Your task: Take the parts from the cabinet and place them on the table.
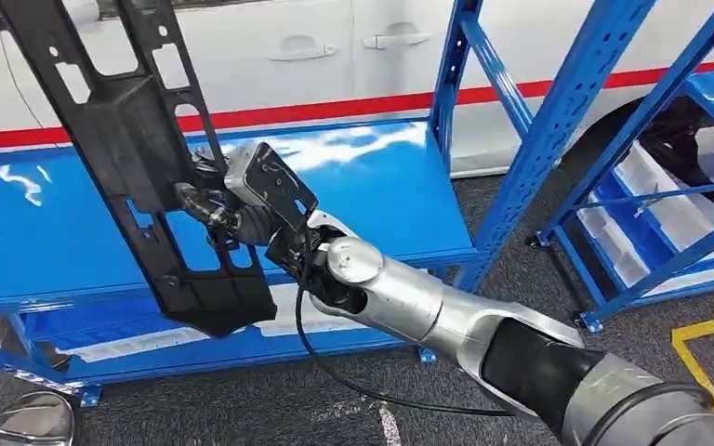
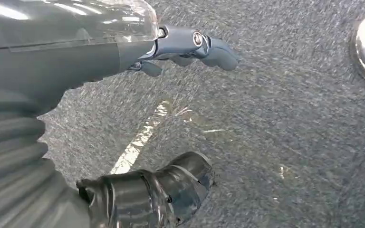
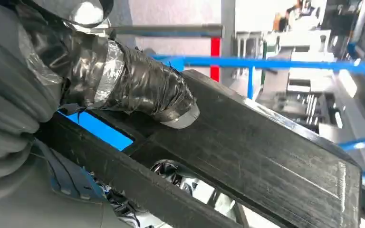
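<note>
A long black plastic part (image 1: 135,149) with cut-out holes stands tilted in front of the blue cabinet shelf (image 1: 372,186). My right hand (image 1: 214,209) grips it about midway along its length, off the shelf. In the right wrist view the taped thumb (image 3: 142,90) presses on the part's black face (image 3: 266,152). My left hand (image 2: 185,47) hangs over grey carpet with its fingers apart and nothing in them.
Blue rack uprights (image 1: 567,111) stand to the right of the shelf. A second blue rack (image 1: 669,214) at far right holds white trays. A white vehicle body with a red stripe (image 1: 353,107) is behind the shelf. Yellow floor tape (image 1: 707,344) lies at lower right.
</note>
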{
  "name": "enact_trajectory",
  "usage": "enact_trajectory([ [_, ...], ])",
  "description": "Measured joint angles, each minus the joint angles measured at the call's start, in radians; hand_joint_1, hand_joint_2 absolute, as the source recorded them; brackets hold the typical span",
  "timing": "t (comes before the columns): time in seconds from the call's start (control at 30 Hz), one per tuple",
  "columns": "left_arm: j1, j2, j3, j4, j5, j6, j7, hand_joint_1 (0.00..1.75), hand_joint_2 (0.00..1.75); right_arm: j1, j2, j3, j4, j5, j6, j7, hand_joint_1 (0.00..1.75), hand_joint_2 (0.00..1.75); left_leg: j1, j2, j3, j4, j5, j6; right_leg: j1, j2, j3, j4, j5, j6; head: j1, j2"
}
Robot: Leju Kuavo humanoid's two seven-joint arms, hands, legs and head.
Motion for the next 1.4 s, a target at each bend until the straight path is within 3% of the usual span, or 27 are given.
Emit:
enact_trajectory([
  [0.13, 0.001, 0.002, -0.006, 0.001, 0.001, 0.0, 0.002, 0.0, 1.75, -0.006, -0.001, 0.001, 0.005, -0.003, 0.063, 0.01, 1.75, 1.75, 0.001, -0.003, -0.01, 0.002, 0.022, -0.018, -0.009, -0.003, -0.039, -0.001, 0.019, -0.035, 0.001, 0.0],
  [0.2, 0.001, 0.002, -0.014, 0.001, 0.002, 0.0, 0.003, 0.0, 1.75, -0.016, 0.0, 0.008, 0.007, 0.006, 0.085, 0.019, 1.75, 1.75, 0.005, -0.005, -0.044, 0.081, -0.086, -0.032, -0.008, -0.005, -0.05, 0.001, 0.043, -0.05, -0.001, 0.0],
  [0.27, 0.0, 0.001, -0.016, 0.001, 0.003, 0.0, 0.008, 0.0, 1.75, -0.022, 0.001, 0.02, 0.009, 0.014, 0.098, 0.025, 1.75, 1.75, 0.009, -0.005, -0.075, 0.226, -0.187, -0.04, -0.003, -0.005, -0.078, 0.001, 0.064, -0.055, -0.002, 0.0],
  [0.3, 0.0, 0.001, -0.016, 0.001, 0.003, 0.0, 0.009, 0.0, 1.75, -0.021, 0.002, 0.025, 0.011, 0.021, 0.101, 0.026, 1.75, 1.75, 0.009, -0.005, -0.077, 0.276, -0.197, -0.04, 0.0, -0.006, -0.091, 0.002, 0.074, -0.056, -0.002, 0.0],
  [0.33, 0.0, 0.001, -0.016, 0.001, 0.003, 0.0, 0.009, 0.0, 1.75, -0.021, 0.002, 0.03, 0.013, 0.025, 0.103, 0.029, 1.75, 1.75, 0.009, -0.005, -0.067, 0.293, -0.178, -0.038, 0.003, -0.006, -0.104, 0.002, 0.084, -0.056, -0.003, 0.0],
  [0.4, -0.001, 0.001, -0.017, 0.001, 0.004, 0.0, 0.009, 0.0, 1.75, -0.022, 0.003, 0.041, 0.018, 0.029, 0.104, 0.032, 1.75, 1.75, 0.006, -0.006, 0.001, 0.226, -0.107, -0.025, 0.01, -0.007, -0.128, 0.002, 0.104, -0.056, -0.002, 0.0],
  [0.43, -0.002, 0.001, -0.017, 0.001, 0.004, 0.0, 0.009, 0.0, 1.75, -0.022, 0.003, 0.046, 0.019, 0.033, 0.104, 0.032, 1.75, 1.75, 0.001, -0.007, 0.062, 0.146, -0.086, -0.012, 0.012, -0.006, -0.139, 0.001, 0.114, -0.056, -0.003, 0.0],
  [0.47, -0.005, 0.004, -0.018, 0.001, 0.004, 0.0, 0.009, 0.0, 1.75, -0.024, 0.006, 0.05, 0.019, 0.036, 0.104, 0.032, 1.75, 1.75, -0.007, -0.01, 0.134, 0.047, -0.111, 0.006, 0.01, -0.007, -0.143, 0.001, 0.123, -0.055, -0.002, 0.0],
  [0.5, -0.007, 0.005, -0.018, 0.001, 0.005, 0.0, 0.009, 0.0, 1.75, -0.026, 0.007, 0.05, 0.02, 0.039, 0.104, 0.032, 1.75, 1.75, -0.009, -0.009, 0.187, -0.035, -0.14, 0.011, 0.016, -0.007, -0.145, -0.002, 0.129, -0.048, -0.002, 0.0],
  [0.53, -0.009, 0.005, -0.018, 0.001, 0.004, 0.0, 0.009, 0.0, 1.75, -0.028, 0.009, 0.053, 0.022, 0.041, 0.105, 0.032, 1.75, 1.75, -0.011, -0.01, 0.183, -0.041, -0.136, -0.001, 0.009, -0.01, -0.139, -0.013, 0.142, -0.042, -0.002, 0.0],
  [0.6, -0.01, 0.004, -0.019, 0.001, 0.006, 0.0, 0.009, 0.0, 1.75, -0.036, 0.01, 0.058, 0.026, 0.042, 0.107, 0.031, 1.75, 1.75, -0.021, -0.012, 0.174, -0.056, -0.111, 0.014, 0.002, -0.01, -0.134, -0.037, 0.169, -0.03, -0.005, 0.0],
  [0.63, -0.008, 0.004, -0.021, 0.001, 0.01, 0.0, 0.009, 0.0, 1.75, -0.036, 0.01, 0.062, 0.029, 0.043, 0.107, 0.031, 1.75, 1.75, -0.015, -0.008, 0.169, -0.087, -0.086, 0.013, 0.011, -0.007, -0.137, -0.047, 0.178, -0.024, -0.005, 0.0],
  [0.67, -0.01, 0.004, -0.025, 0.001, 0.011, 0.0, 0.009, 0.0, 1.75, -0.036, 0.009, 0.065, 0.033, 0.045, 0.107, 0.031, 1.75, 1.75, -0.007, 0.0, 0.173, -0.096, -0.065, 0.016, 0.007, -0.006, -0.147, -0.037, 0.141, -0.021, -0.004, 0.0],
  [0.7, -0.008, 0.004, -0.027, 0.001, 0.011, 0.0, 0.009, 0.0, 1.75, -0.037, 0.008, 0.067, 0.036, 0.047, 0.107, 0.031, 1.75, 1.75, -0.006, 0.0, 0.157, -0.101, -0.052, 0.023, 0.01, -0.004, -0.157, 0.005, 0.075, -0.02, -0.004, 0.0],
  [0.77, -0.008, 0.005, -0.028, 0.001, 0.013, 0.0, 0.01, 0.0, 1.75, -0.037, 0.008, 0.069, 0.041, 0.053, 0.107, 0.031, 1.75, 1.75, -0.006, 0.0, 0.127, -0.094, -0.03, 0.027, 0.008, -0.005, -0.181, 0.139, -0.035, -0.015, -0.004, 0.0],
  [0.8, -0.009, 0.005, -0.03, 0.001, 0.013, 0.0, 0.009, 0.0, 1.75, -0.037, 0.008, 0.071, 0.044, 0.056, 0.107, 0.031, 1.75, 1.75, -0.006, 0.0, 0.108, -0.087, -0.021, 0.026, 0.008, -0.005, -0.189, 0.208, -0.056, -0.011, -0.003, 0.0],
  [0.83, -0.009, 0.005, -0.034, 0.001, 0.013, 0.0, 0.009, 0.0, 1.75, -0.037, 0.008, 0.072, 0.047, 0.056, 0.107, 0.031, 1.75, 1.75, -0.005, 0.0, 0.086, -0.076, -0.013, 0.025, 0.008, -0.005, -0.185, 0.251, -0.038, -0.008, -0.004, 0.0],
  [0.9, -0.008, 0.004, -0.038, 0.001, 0.014, 0.0, 0.009, 0.0, 1.75, -0.037, 0.008, 0.073, 0.051, 0.056, 0.107, 0.031, 1.75, 1.75, -0.002, 0.001, 0.061, -0.062, -0.006, 0.022, 0.004, -0.005, -0.156, 0.24, 0.014, -0.003, -0.004, 0.0],
  [1.13, -0.008, 0.004, -0.038, 0.001, 0.014, 0.0, 0.009, 0.0, 1.75, -0.037, 0.008, 0.073, 0.052, 0.056, 0.107, 0.031, 1.75, 1.75, -0.002, 0.001, 0.057, -0.059, -0.005, 0.022, 0.003, -0.005, -0.15, 0.233, 0.022, -0.003, -0.004, 0.0],
  [1.17, -0.008, 0.003, -0.039, 0.001, 0.014, 0.0, 0.009, 0.0, 1.75, -0.037, 0.008, 0.074, 0.053, 0.057, 0.107, 0.031, 1.75, 1.75, -0.001, 0.001, 0.051, -0.055, -0.003, 0.02, 0.002, -0.005, -0.138, 0.22, 0.034, -0.002, -0.003, 0.0],
  [1.2, -0.007, 0.003, -0.041, 0.001, 0.015, 0.0, 0.009, 0.0, 1.75, -0.037, 0.008, 0.074, 0.056, 0.057, 0.107, 0.031, 1.75, 1.75, 0.002, 0.001, 0.025, -0.034, 0.001, 0.014, -0.003, -0.006, -0.075, 0.139, 0.065, 0.004, -0.004, 0.0],
  [1.23, -0.008, 0.003, -0.041, 0.001, 0.015, 0.0, 0.009, 0.0, 1.75, -0.038, 0.008, 0.074, 0.056, 0.057, 0.107, 0.031, 1.75, 1.75, 0.003, 0.001, 0.014, -0.02, 0.002, 0.011, -0.007, -0.006, -0.038, 0.086, 0.052, 0.006, -0.003, 0.0],
  [1.27, -0.009, 0.003, -0.042, 0.001, 0.017, 0.0, 0.009, 0.0, 1.75, -0.04, 0.011, 0.075, 0.056, 0.058, 0.107, 0.03, 1.75, 1.75, -0.003, -0.001, -0.009, 0.004, 0.004, 0.003, 0.006, -0.003, 0.011, -0.004, -0.01, 0.001, -0.003, 0.0],
  [1.3, -0.004, 0.005, -0.042, 0.002, 0.018, 0.0, 0.009, 0.0, 1.75, -0.045, 0.011, 0.077, 0.065, 0.06, 0.107, 0.026, 1.75, 1.75, 0.003, -0.003, -0.023, 0.012, 0.018, -0.02, -0.002, -0.007, -0.022, 0.003, 0.019, -0.04, -0.004, 0.0],
  [1.33, -0.005, 0.003, -0.043, 0.001, 0.019, -0.001, 0.008, 0.0, 1.75, -0.048, 0.017, 0.079, 0.069, 0.06, 0.107, 0.024, 1.75, 1.75, 0.009, -0.004, -0.076, 0.243, -0.196, -0.042, 0.002, -0.005, -0.081, 0.002, 0.068, -0.054, -0.005, 0.0],
  [1.37, -0.005, 0.003, -0.043, 0.001, 0.019, -0.001, 0.008, 0.0, 1.75, -0.048, 0.017, 0.079, 0.071, 0.06, 0.107, 0.024, 1.75, 1.75, 0.009, -0.004, -0.073, 0.282, -0.19, -0.041, 0.004, -0.006, -0.095, 0.003, 0.079, -0.053, -0.005, 0.0],
  [1.4, -0.005, 0.003, -0.043, 0.002, 0.019, -0.002, 0.008, 0.0, 1.75, -0.048, 0.017, 0.08, 0.072, 0.06, 0.107, 0.024, 1.75, 1.75, 0.009, -0.005, -0.059, 0.291, -0.156, -0.039, 0.005, -0.006, -0.11, 0.004, 0.09, -0.053, -0.005, 0.0],
])
